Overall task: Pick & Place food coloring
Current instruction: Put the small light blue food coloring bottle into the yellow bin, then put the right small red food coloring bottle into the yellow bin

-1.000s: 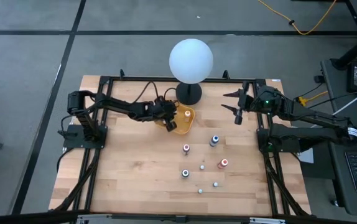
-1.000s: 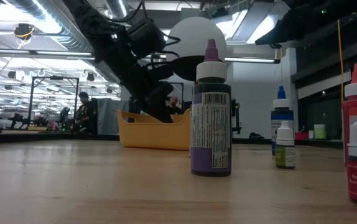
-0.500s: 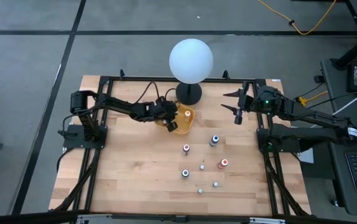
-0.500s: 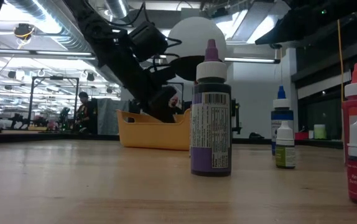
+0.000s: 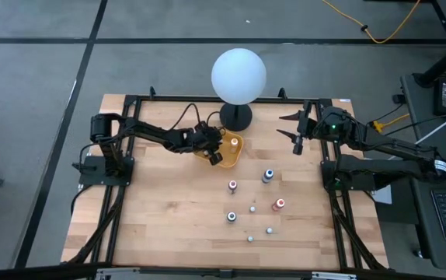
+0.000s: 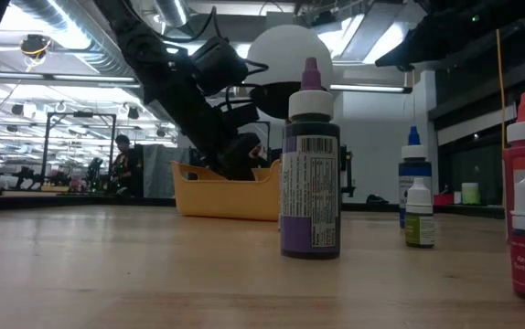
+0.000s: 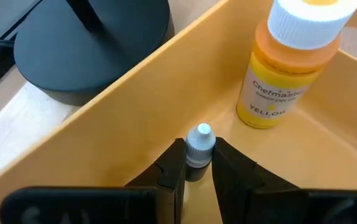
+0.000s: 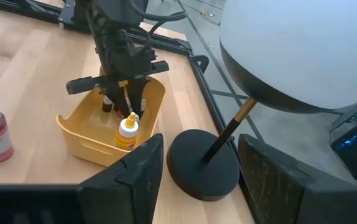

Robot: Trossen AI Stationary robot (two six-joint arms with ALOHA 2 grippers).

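Only the left wrist view shows the left gripper (image 7: pixel 198 167) jaws clamped on a grey-capped bottle (image 7: pixel 198 149); the right's stand apart.

The yellow bottle (image 7: pixel 290 68) standing in the tray (image 7: pixel 135 106) carries dark print reading "Chefmaster" with "YELLOW" beneath it. The purple-capped bottle (image 6: pixel 310 169) near the low camera bears a barcode and fine print too small to read.
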